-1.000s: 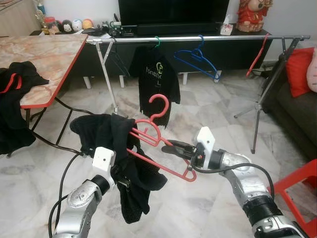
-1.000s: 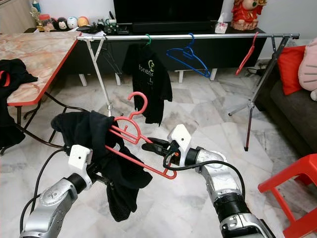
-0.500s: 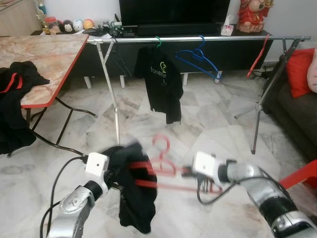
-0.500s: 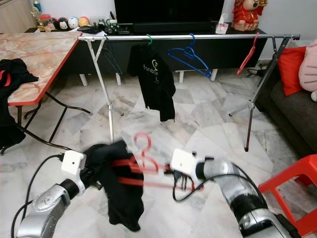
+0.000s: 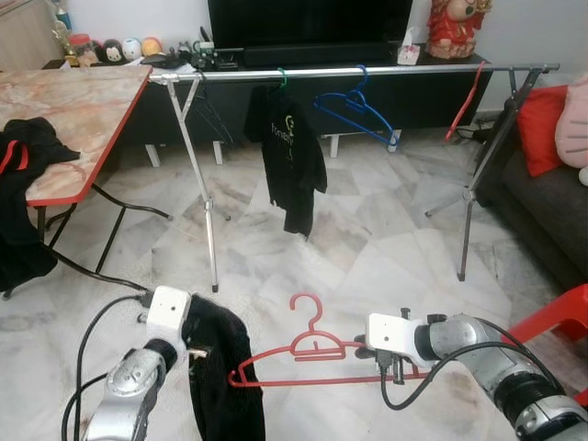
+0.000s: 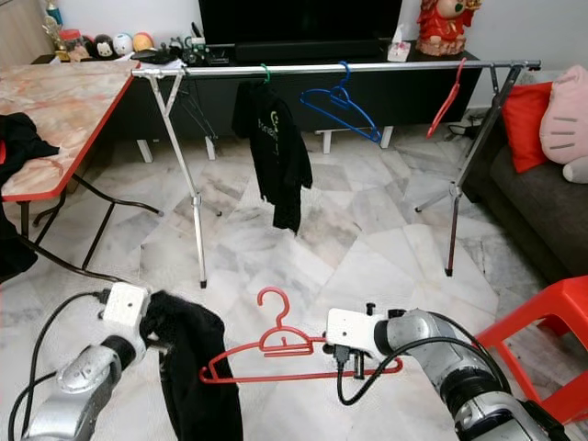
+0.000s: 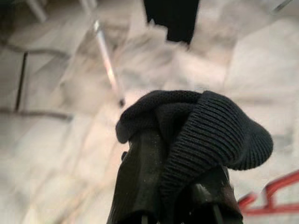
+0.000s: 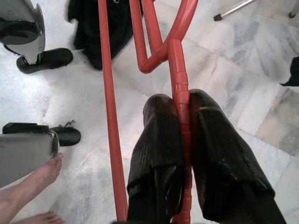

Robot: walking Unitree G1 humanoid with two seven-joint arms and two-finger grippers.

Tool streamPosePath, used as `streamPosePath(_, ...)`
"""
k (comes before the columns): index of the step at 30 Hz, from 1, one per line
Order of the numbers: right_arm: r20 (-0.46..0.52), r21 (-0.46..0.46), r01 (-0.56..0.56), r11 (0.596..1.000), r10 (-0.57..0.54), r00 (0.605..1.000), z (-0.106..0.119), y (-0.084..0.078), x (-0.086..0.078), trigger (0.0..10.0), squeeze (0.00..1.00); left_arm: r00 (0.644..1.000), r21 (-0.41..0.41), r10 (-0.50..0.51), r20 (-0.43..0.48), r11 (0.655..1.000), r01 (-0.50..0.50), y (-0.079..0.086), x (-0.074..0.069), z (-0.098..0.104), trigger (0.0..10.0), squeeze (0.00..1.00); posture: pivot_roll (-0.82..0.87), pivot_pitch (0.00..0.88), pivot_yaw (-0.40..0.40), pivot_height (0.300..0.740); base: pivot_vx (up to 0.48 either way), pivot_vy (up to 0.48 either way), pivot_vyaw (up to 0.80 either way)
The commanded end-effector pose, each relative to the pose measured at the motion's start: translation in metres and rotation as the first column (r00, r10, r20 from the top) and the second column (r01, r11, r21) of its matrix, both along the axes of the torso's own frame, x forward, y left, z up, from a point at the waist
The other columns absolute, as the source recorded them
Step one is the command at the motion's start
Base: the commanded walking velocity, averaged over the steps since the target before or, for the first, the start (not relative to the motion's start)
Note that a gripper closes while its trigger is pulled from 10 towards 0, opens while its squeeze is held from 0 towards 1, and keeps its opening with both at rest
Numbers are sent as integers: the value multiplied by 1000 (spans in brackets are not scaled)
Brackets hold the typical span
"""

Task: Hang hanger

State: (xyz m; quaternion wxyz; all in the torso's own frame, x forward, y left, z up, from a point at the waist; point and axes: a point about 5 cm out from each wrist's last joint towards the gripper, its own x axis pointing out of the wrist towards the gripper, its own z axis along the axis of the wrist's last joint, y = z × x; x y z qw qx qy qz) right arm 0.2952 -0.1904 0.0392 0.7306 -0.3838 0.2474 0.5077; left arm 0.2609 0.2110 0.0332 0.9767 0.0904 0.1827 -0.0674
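On my far left a marble-topped surface (image 5: 78, 106) carries a dark garment (image 5: 28, 156) slumped over its red edge. Nearer me, my left gripper (image 7: 175, 186) has its fingers buried in a black knit garment (image 5: 220, 377), pinched onto the cloth, so it hangs down in a limp column toward the floor (image 5: 367, 248). I judge I hold it there to keep the cloth off the tiles while the other arm works.

In the middle hangs the red hanger (image 5: 312, 354), roughly level, hook up, one end touching the black cloth. My right gripper (image 8: 180, 135) has its fingers (image 8: 159, 140) clamped narrow on the hanger's arm, near its right end; gripping out there leaves the hook free to go over a rail.

Beyond stands the clothes rail (image 5: 367, 71), well apart from me, with a black T-shirt (image 5: 292, 156) on a green hook, a blue hanger (image 5: 360, 106) and a second red hanger (image 5: 464, 101) tilted near the right leg. There looks to be room between the shirt and the blue one, or further right.

At my far right, a sofa (image 5: 551, 197) and a red stool (image 5: 556, 322). In the right wrist view, bare toes (image 8: 32, 182) of a person are close by
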Motion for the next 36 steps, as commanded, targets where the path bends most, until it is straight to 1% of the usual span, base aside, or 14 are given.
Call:
streamPosePath(1, 20, 19, 13, 1000, -13, 1000, 4, -1, 3, 0, 0, 995, 57, 103, -17, 993, -102, 16, -2, -5, 0, 0, -77, 0, 2, 740, 0, 0, 0)
streamPosePath(4, 16, 107, 78, 991, -80, 997, 4, -3, 2, 0, 0, 957, 162, 286, -50, 948, -275, 43, -16, -20, 784, 0, -77, 0, 7, 740, 0, 0, 0)
streamPosePath(5, 19, 141, 117, 983, -121, 993, 5, -4, 3, 0, 0, 949, 162, 311, -44, 940, -301, 45, -19, -22, 4353, 0, -77, 0, 7, 740, 0, 0, 0)
streamPosePath(6, 26, 233, 227, 946, -239, 971, 8, -4, 9, 0, 0, 939, 129, 343, -9, 932, -339, 47, -20, -21, 10000, 0, -80, 0, 14, 740, 0, 0, 0)
streamPosePath(8, 22, 283, 285, 916, -304, 952, 9, -3, 12, 0, 0, 935, 110, 355, 13, 929, -354, 47, -21, -20, 10000, 0, -80, 0, 14, 740, 0, 0, 0)
streamPosePath(9, 5, 358, 389, 849, -418, 908, 10, -4, 17, 1608, 0, 925, 61, 378, 29, 923, -379, 46, -21, -18, 10000, 0, -81, 0, 14, 740, 0, 0, 0)
streamPosePath(10, 4, 407, 477, 779, -524, 852, 10, -6, 22, 10000, 0, 920, 23, 389, 51, 920, -390, 44, -20, -16, 10000, 0, -73, 0, 18, 740, 0, 0, 0)
streamPosePath(11, 4, 407, 477, 779, -524, 852, 10, -6, 22, 10000, 0, 920, 23, 389, 51, 920, -390, 44, -20, -16, 10000, 0, -73, 0, 18, 740, 0, 0, 0)
streamPosePath(13, -49, 482, 654, 583, -727, 684, 5, -14, 26, 10000, 0, 916, -18, 392, 91, 920, -392, 40, -20, -12, 10000, 0, -73, 0, 22, 740, 0, 0, 0)
streamPosePath(16, -82, 504, 711, 490, -792, 604, 1, -16, 25, 10000, 0, 919, -28, 382, 94, 924, -381, 37, -19, -13, 10000, 0, -76, 0, 29, 740, 0, 0, 0)
streamPosePath(19, -148, 426, 849, 313, -902, 407, -29, -17, 6, 10000, 0, 929, -84, 368, 44, 928, -364, 32, -21, -25, 10000, 0, -74, 0, 45, 740, 0, 0, 0)
streamPosePath(26, -176, 264, 940, 215, -948, 266, -63, -18, -25, 10000, 0, 930, -40, 364, -55, 930, -366, 37, -33, -46, 10000, 0, -73, 0, 53, 740, 0, 0, 0)
streamPosePath(30, -141, 128, 968, 217, -962, 235, -83, -20, -48, 10000, 0, 924, -6, 352, -146, 934, -357, 36, -44, -63, 10000, 0, -71, 0, 58, 740, 0, 0, 0)
streamPosePath(36, -69, 48, 955, 292, -953, 295, -92, -18, -60, 10000, 0, 902, 2, 366, -227, 927, -375, 36, -58, -79, 10000, 0, -72, 0, 62, 740, 0, 0, 0)
